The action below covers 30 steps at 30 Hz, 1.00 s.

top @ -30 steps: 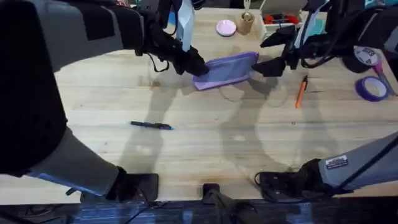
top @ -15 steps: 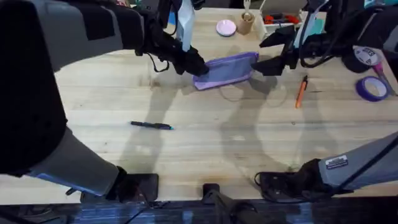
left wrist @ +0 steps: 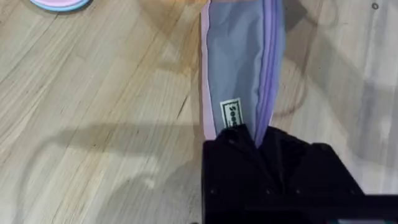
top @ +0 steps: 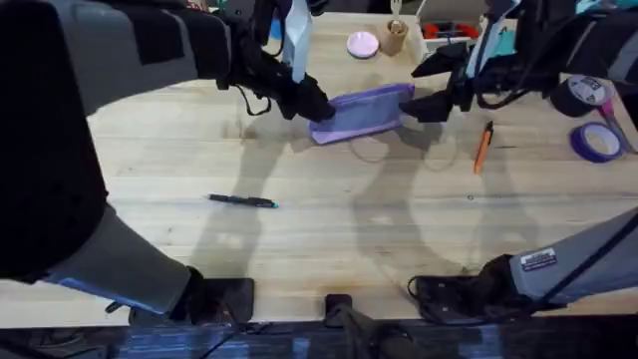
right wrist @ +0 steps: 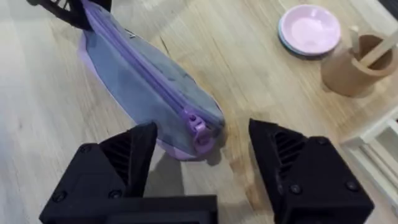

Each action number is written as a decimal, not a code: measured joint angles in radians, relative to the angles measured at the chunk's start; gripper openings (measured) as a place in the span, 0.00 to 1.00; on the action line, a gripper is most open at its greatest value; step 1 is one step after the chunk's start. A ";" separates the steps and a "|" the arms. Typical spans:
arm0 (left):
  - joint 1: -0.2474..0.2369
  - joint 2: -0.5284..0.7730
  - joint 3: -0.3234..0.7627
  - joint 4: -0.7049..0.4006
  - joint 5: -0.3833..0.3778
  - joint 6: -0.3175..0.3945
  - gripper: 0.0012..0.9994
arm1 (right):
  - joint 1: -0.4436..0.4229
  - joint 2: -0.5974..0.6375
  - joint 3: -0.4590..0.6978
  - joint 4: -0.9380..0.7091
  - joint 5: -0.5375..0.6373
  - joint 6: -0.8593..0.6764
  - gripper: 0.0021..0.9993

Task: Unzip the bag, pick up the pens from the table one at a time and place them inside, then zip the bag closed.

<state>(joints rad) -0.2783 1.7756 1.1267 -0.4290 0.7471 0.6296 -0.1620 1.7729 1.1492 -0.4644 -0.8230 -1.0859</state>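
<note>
1. Little has moved since the earlier overhead frames: the right gripper (top: pixel 424 106) has shifted only slightly at the bag's end, and the counter (top: pixel 349 239) carries everything as before.
2. At the far middle of the counter the bag (top: pixel 361 111) is held up by its left end; it is soft fabric, judged light and floppy, so it is best held firmly at one end while the zipper is drawn.
3. The left gripper (left wrist: pixel 258 146) is seen with its fingers clamped on that end of the bag, beside a small label (left wrist: pixel 231 114).
4. The right gripper's fingers are spread apart either side of the zipper pull (right wrist: pixel 198 127), not yet touching it; the pull is small and is judged to need a precise pinch.
5. The black pen (top: pixel 242 200) and the orange pen (top: pixel 482 147) lie on the counter, well apart.
</note>
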 joint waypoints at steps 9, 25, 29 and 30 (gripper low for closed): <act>0.000 0.000 0.000 0.000 0.000 0.000 0.04 | 0.015 0.022 0.000 0.000 0.000 0.000 0.80; 0.000 0.000 0.000 0.003 -0.004 0.000 0.04 | -0.036 0.022 0.000 -0.003 -0.054 -0.001 0.07; 0.000 0.000 0.000 0.003 -0.004 0.000 0.04 | -0.042 0.022 0.000 -0.002 -0.062 -0.001 0.03; 0.000 0.000 0.000 0.003 -0.005 0.000 0.04 | -0.042 0.022 0.000 -0.002 -0.062 -0.001 0.03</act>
<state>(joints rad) -0.2783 1.7756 1.1267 -0.4259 0.7425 0.6293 -0.2035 1.7954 1.1492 -0.4664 -0.8853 -1.0865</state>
